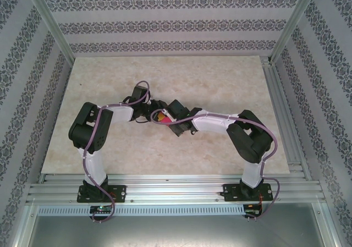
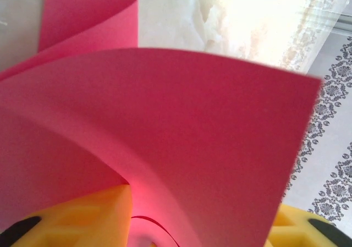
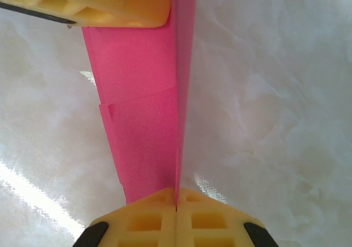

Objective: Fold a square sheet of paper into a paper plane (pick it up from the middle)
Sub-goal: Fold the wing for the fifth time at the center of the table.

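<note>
The square sheet of paper (image 2: pixel 181 142) is plain magenta-red. The right gripper (image 3: pixel 176 203) is yellow with black trim. The table (image 1: pixel 231 82) is marbled cream. The far wall (image 1: pixel 165 29) carries grey bands, perhaps floral.

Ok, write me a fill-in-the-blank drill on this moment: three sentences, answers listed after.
1. The right gripper is ___ on the square sheet of paper.
2. The left gripper has its jaws ___, with the sheet curving up between them.
3. In the top view, both grippers meet over the ___ of the table.
Missing words: shut; open; middle.
</note>
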